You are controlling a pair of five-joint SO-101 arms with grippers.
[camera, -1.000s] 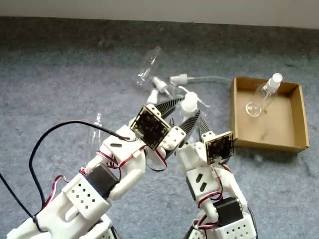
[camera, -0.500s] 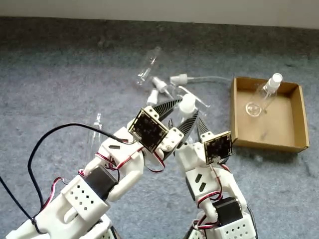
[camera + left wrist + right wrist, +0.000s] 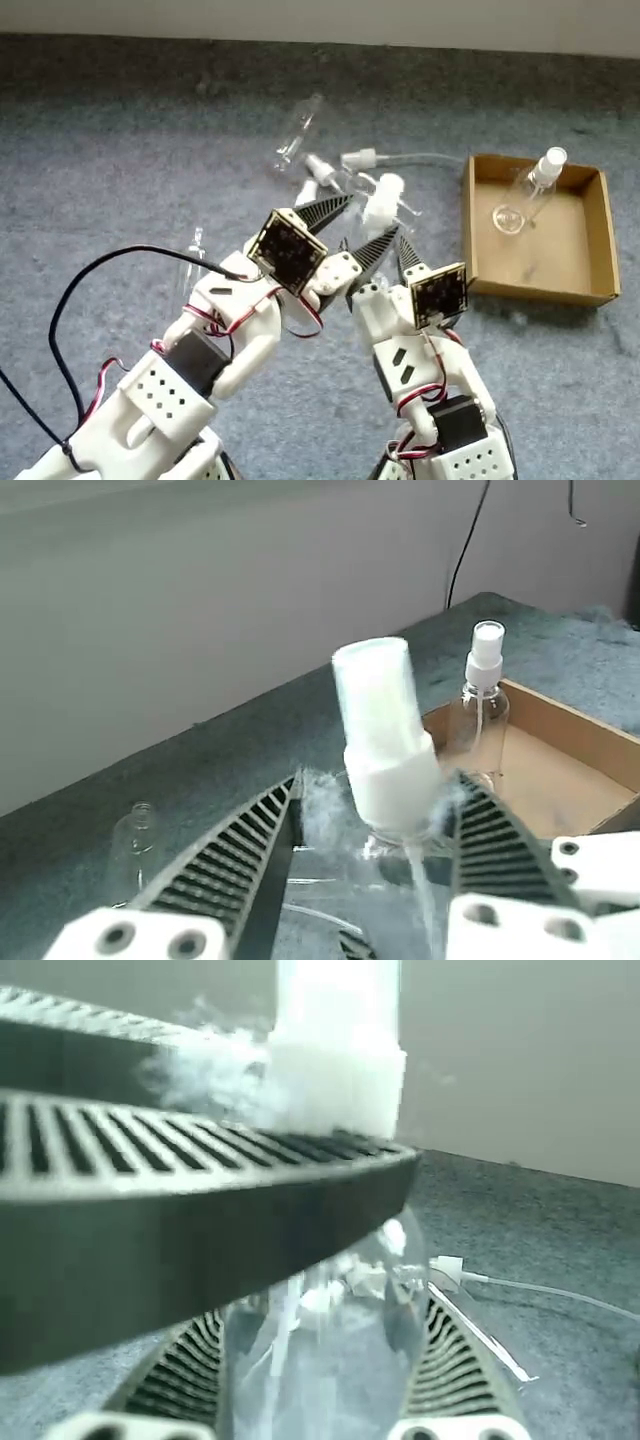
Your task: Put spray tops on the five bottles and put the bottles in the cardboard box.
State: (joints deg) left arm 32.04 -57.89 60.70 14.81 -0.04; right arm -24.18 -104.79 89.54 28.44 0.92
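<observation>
Black ribbed jaws of the left gripper stand open around the white top. One jaw seems to touch its collar and the other is apart from it. The top sits on the neck of the clear bottle and looks tilted. The right gripper is closed on the bottle's body, near the middle of the table.

I think the top is not fully seated. If it is pushed at this angle, the bottle may slip or turn in the right jaws, or the top may fall off.

Loose tops and an empty bottle lie just beyond, toward the far edge, and an arm could knock them. The box, by the right edge, holds one capped bottle.
</observation>
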